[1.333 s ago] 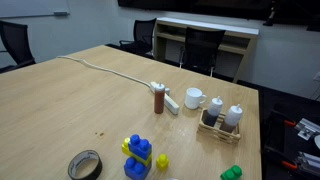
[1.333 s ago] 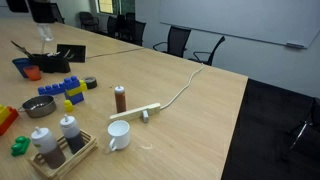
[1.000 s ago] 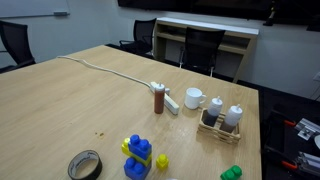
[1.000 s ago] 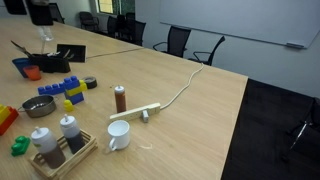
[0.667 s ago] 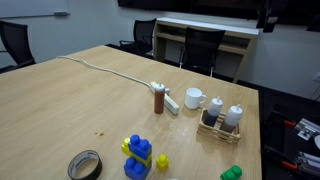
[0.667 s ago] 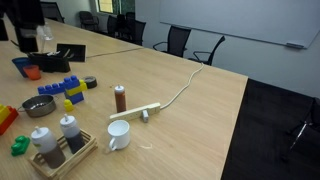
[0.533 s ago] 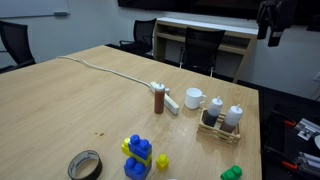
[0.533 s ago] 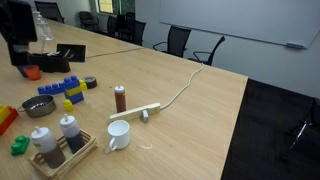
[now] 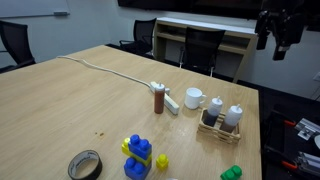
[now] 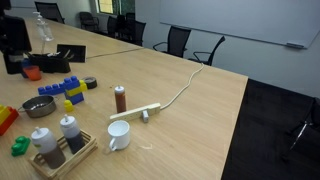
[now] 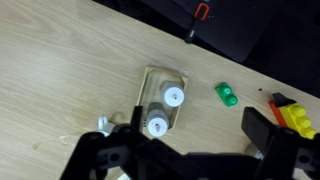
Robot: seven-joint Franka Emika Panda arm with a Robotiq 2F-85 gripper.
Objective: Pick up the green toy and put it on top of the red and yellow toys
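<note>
The green toy (image 11: 228, 95) lies flat on the worktop (image 9: 70, 110), close to one edge and near a corner. In the wrist view it sits between the wooden tray (image 11: 150, 85) and the red and yellow toy (image 11: 290, 110), touching neither one. Nothing holds it.

The worktop is big and made of light wood. The end effector (image 9: 275, 40) hangs high in the air above the corner where the green toy is. Its fingers (image 11: 262, 135) are spread wide apart and there is nothing between them.

The tray holds two bottles with white caps (image 11: 174, 97), both standing up. A stack of blue and yellow blocks (image 9: 137, 157) stands further in from the edge, well apart from the green toy. A roll of tape (image 9: 85, 165) lies flat near that stack.

A white mug (image 9: 194, 98) stands near the tray, more toward the middle of the worktop. A white power strip (image 9: 167, 98) lies beside the mug. A small brown bottle (image 9: 159, 100) stands just beside the strip.
</note>
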